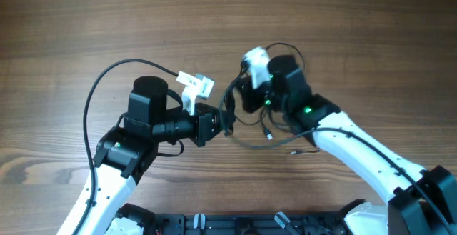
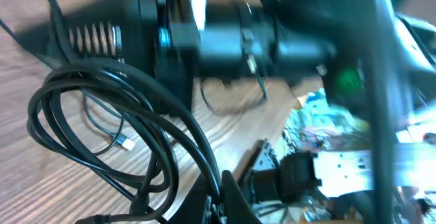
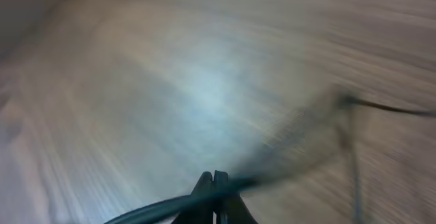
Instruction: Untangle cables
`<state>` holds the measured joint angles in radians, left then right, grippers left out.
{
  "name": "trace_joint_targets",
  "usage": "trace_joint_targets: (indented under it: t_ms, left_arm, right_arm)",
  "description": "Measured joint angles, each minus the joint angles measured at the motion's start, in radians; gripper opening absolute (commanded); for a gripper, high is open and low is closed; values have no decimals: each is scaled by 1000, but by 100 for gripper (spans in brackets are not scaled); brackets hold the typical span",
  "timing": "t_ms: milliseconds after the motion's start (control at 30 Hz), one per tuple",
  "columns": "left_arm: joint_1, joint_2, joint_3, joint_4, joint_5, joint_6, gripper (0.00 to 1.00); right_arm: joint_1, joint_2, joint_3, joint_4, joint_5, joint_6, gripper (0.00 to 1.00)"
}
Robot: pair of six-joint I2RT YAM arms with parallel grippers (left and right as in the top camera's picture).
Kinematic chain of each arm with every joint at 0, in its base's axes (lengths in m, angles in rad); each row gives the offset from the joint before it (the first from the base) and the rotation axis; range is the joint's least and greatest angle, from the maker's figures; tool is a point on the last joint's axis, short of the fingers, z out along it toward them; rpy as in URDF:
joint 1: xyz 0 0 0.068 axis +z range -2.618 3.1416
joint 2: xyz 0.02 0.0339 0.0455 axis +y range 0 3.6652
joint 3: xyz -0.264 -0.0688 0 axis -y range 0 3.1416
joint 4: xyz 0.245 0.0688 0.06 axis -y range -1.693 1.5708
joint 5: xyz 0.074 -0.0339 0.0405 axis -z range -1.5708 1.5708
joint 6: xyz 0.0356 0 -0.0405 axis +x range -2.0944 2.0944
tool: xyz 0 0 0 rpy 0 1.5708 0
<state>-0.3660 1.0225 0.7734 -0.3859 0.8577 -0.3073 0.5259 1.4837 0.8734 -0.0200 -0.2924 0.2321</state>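
Observation:
The cables are thin black cords bunched between the two arms at the table's middle, with loose strands and small plug ends trailing toward the front. My left gripper is shut on a cable strand; in the left wrist view its fingers pinch a cord that rises from a loop of coils. My right gripper faces it closely from the right. In the blurred right wrist view its fingers are shut on a cable that runs off left and right.
The bare wooden table lies all round. A thicker black arm wire arcs over the left arm. The robot's dark base rail runs along the front edge. The right arm fills the left wrist view's top.

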Motion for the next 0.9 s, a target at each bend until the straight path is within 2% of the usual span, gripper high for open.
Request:
trace_joint_targets:
  t_ms: [133,200,233,267,300,333,367,433,467,500,533,567,667,833,867,900]
  left_arm:
    - [0,0,0,-2,72,36,4]
    - [0,0,0,-2,100,64,4]
    - [0,0,0,-3,106,76,4]
    - [0,0,0,-2,109,87,8]
    - [0,0,0,-3,104,98,20]
    - [0,0,0,-2,89,113,21]
    - [0,0,0,-2,63,125,21]
    - [0,-1,0,-3,-4,131,19]
    - [0,-1,0,-6,-61,135,24]
    - [0,-1,0,-7,-99,138,37]
    - [0,-1,0,-7,-149,143,43]
    - [0,-1,0,-6,-192,146,43]
    - [0,-1,0,2,-264,148,42]
    - [0,-1,0,-29,-341,148,39]
    - [0,-1,0,-57,-371,145,40]
    - [0,-1,0,-97,-418,130,48]
  right_arm:
    - [-123,0,0,-5,-3,82,5]
    - [-185,0,0,-16,-46,97,15]
    - [-208,0,0,-18,-75,101,29]
    - [-240,1,0,-19,-130,92,50]
    - [-261,1,0,-19,-179,85,66]
    - [-285,1,0,-20,-246,68,86]
    - [-302,1,0,-21,-319,44,94]
    - [-321,1,0,-24,-441,-3,96]
    - [-328,1,0,-25,-517,-36,96]
    - [-330,1,0,-24,-568,-54,96]
    - [-330,1,0,-25,-629,-74,96]
    - [-328,1,0,-28,-677,-87,100]
    - [-307,1,0,-55,-742,-107,100]
    - [-242,1,0,-97,-705,-95,100]
    - [-225,1,0,-113,-675,-87,100]
    - [-216,1,0,-123,-657,-82,100]
